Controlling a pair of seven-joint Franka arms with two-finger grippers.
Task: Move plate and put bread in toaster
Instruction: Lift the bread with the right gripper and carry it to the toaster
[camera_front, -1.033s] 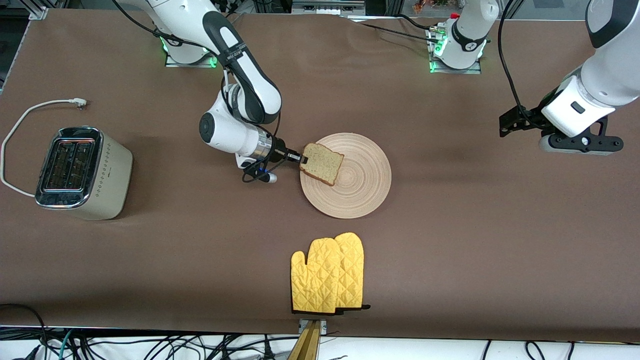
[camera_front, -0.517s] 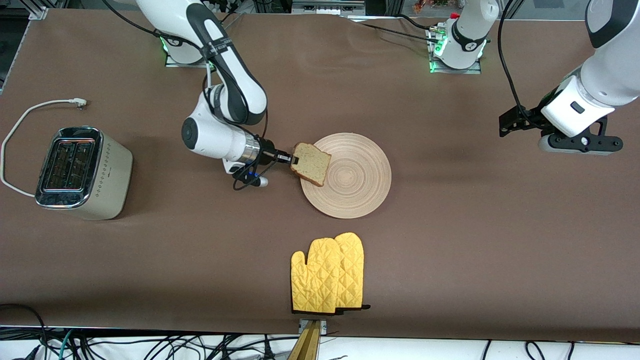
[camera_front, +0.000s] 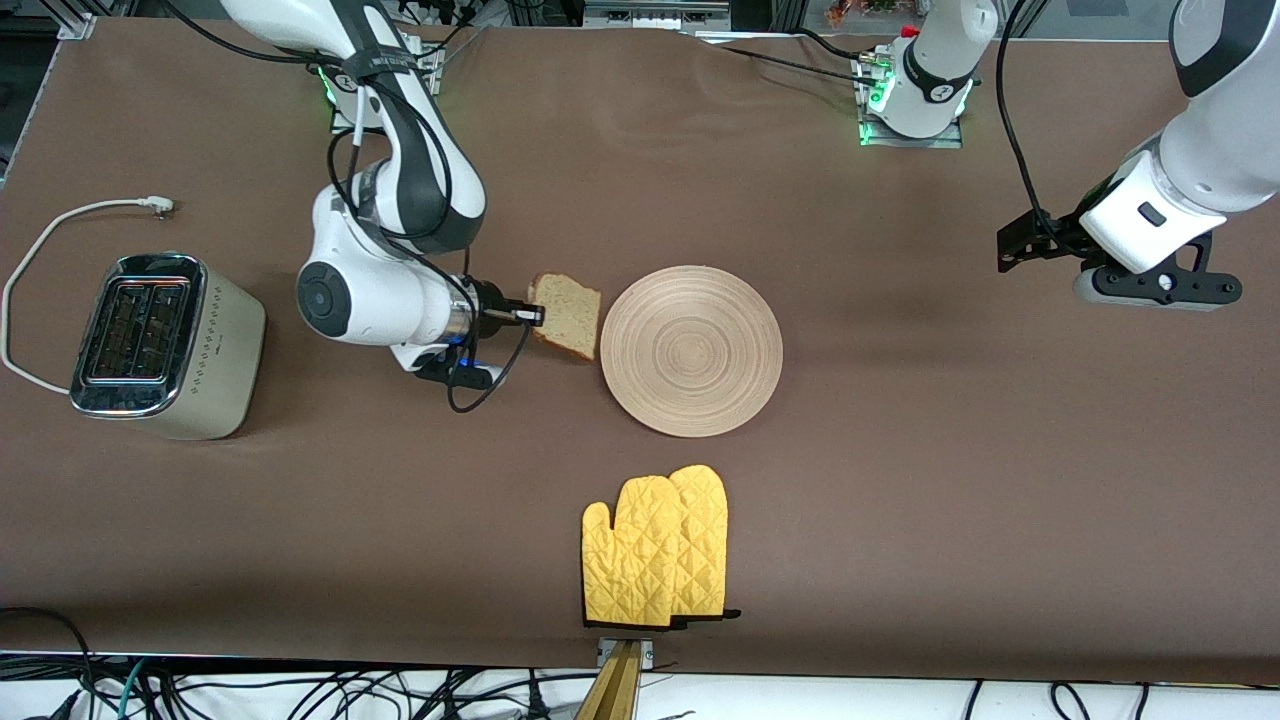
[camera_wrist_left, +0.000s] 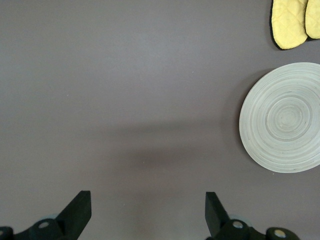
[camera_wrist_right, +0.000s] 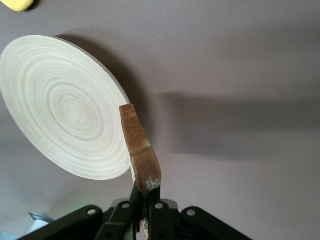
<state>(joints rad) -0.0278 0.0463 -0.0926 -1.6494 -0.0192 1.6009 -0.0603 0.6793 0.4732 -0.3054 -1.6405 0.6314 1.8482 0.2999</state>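
My right gripper (camera_front: 535, 316) is shut on the bread (camera_front: 567, 315), a brown speckled slice held up over the bare table beside the plate; the right wrist view shows its dark crust edge-on (camera_wrist_right: 140, 155) between the fingers (camera_wrist_right: 146, 210). The round light-wood plate (camera_front: 692, 350) lies bare at the table's middle and shows in both wrist views (camera_wrist_right: 65, 127) (camera_wrist_left: 282, 117). The cream toaster (camera_front: 160, 345) with chrome top stands at the right arm's end of the table, slots up. My left gripper (camera_wrist_left: 145, 210) is open and empty, waiting over the left arm's end (camera_front: 1155, 285).
A pair of yellow oven mitts (camera_front: 657, 548) lies nearer the front camera than the plate, close to the table's front edge. The toaster's white cord (camera_front: 60, 225) loops on the table beside it, unplugged.
My right gripper has carried the bread off the plate toward the toaster's end of the table. The plate is now bare. The left arm has not moved.
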